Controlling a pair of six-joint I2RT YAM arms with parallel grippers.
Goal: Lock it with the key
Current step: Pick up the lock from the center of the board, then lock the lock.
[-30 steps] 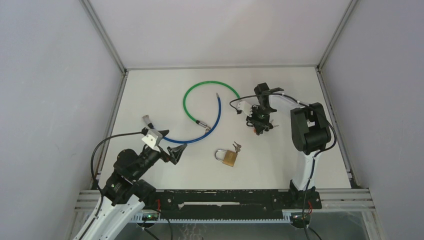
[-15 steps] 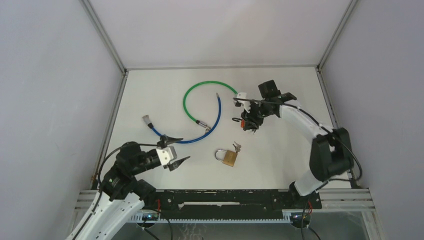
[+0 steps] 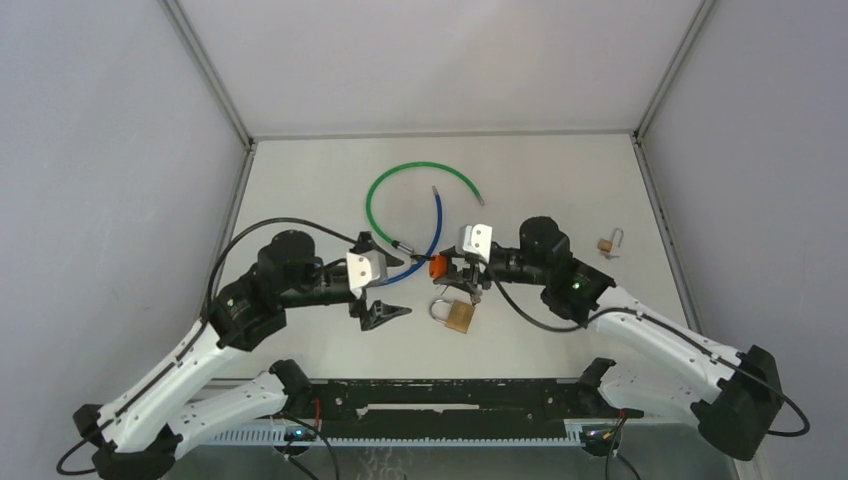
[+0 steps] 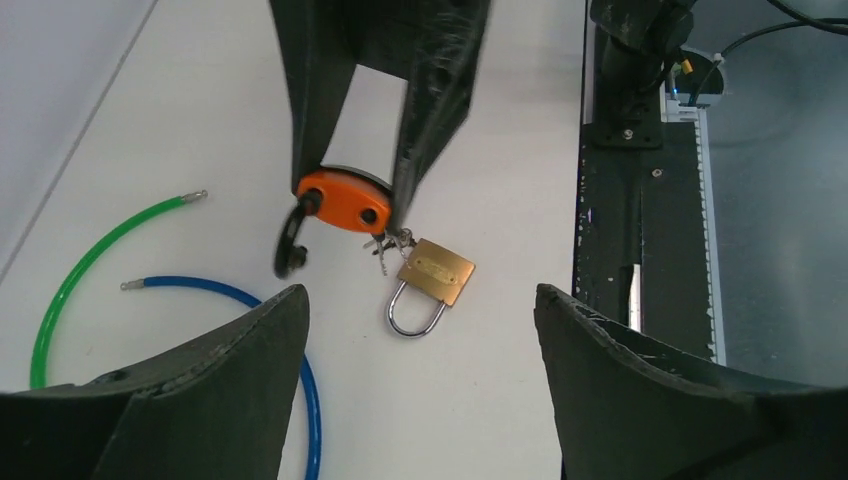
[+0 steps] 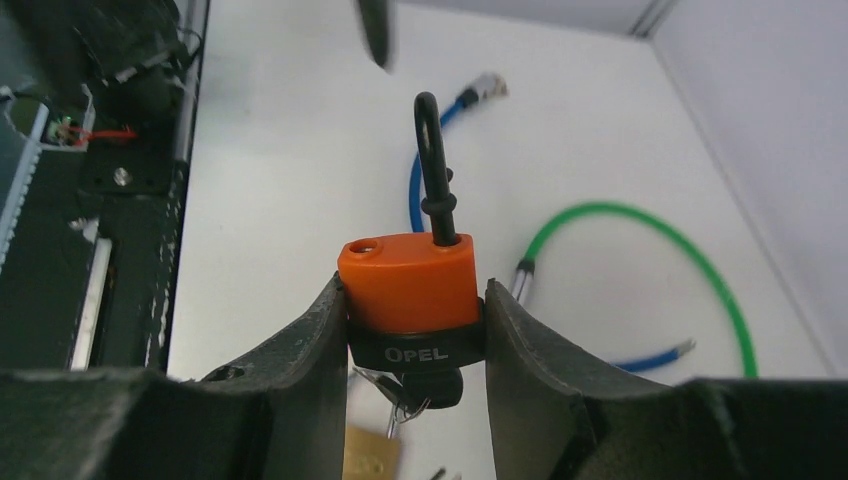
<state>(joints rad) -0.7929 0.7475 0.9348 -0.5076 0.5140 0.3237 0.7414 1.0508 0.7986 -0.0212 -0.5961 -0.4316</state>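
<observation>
Right fingers tight around orange padlock, forearm high, leftward.

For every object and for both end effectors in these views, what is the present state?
orange padlock: black shackle open, clamped off the surface
right end effector: shut on the orange padlock
left end effector: open, empty
brass padlock: shackle closed, lying flat, keys next to its body
small padlock: lying apart at the right; shackle too small to tell
green cable: loose arc, ends not joined
blue cable: loose, ends free
</observation>
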